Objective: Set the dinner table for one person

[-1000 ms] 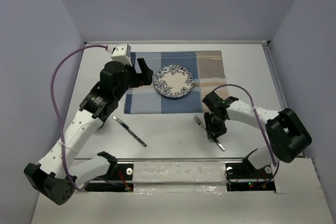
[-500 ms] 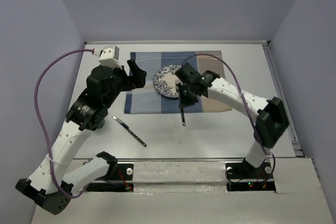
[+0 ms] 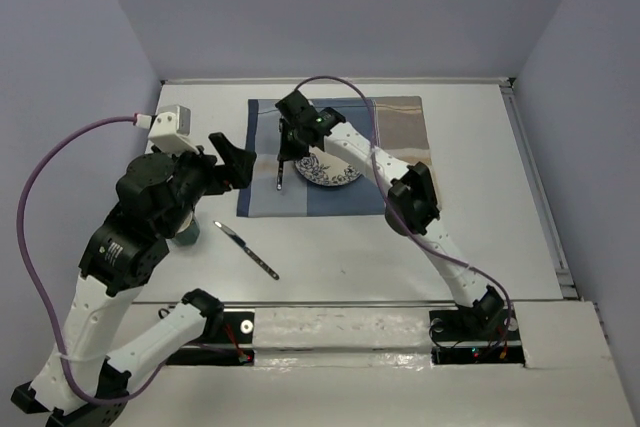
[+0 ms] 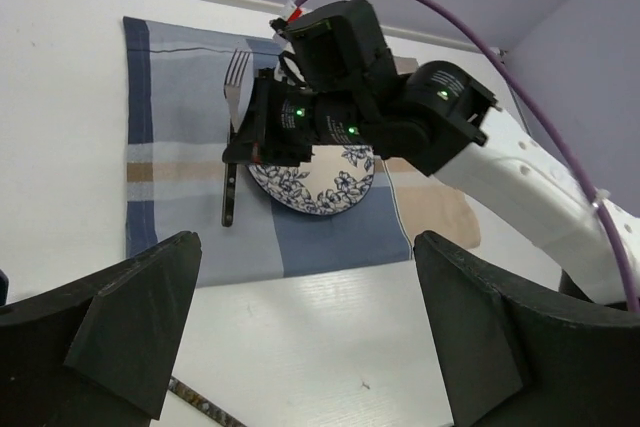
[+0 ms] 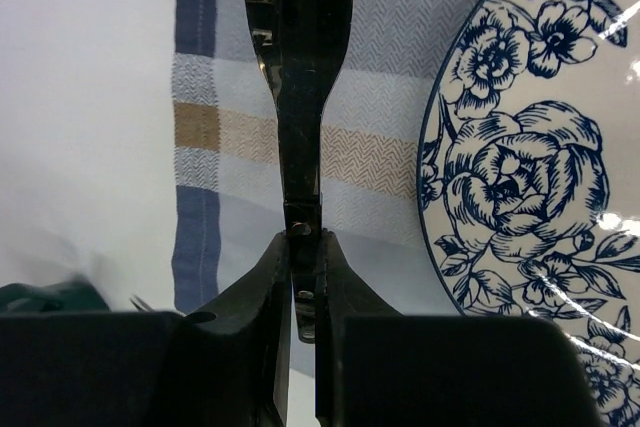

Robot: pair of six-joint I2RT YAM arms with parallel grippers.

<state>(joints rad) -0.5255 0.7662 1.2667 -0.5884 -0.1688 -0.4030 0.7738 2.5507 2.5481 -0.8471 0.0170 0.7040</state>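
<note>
My right gripper point(image 3: 286, 154) point(image 5: 305, 247) is shut on the dark handle of a fork point(image 3: 280, 173) point(image 5: 300, 97) point(image 4: 232, 137). It holds the fork over the left part of the blue-and-tan striped placemat point(image 3: 300, 197), just left of the blue floral plate point(image 3: 328, 171) point(image 5: 530, 167) point(image 4: 315, 185), tines toward the far side. Whether the fork touches the cloth I cannot tell. My left gripper point(image 3: 235, 160) point(image 4: 305, 247) hangs open with nothing in it, above the dinner table point(image 3: 450, 247) at the placemat's left edge. A knife point(image 3: 246, 250) lies on the table near the front.
A teal object point(image 3: 186, 236) shows partly under my left arm. The right arm reaches across the placemat's right half. A metal rail point(image 3: 330, 325) runs along the table's near edge, and grey walls close in the back and sides.
The right arm carried the fork from the near right of the table across to the left of the plate. The left arm drew back to the left.
</note>
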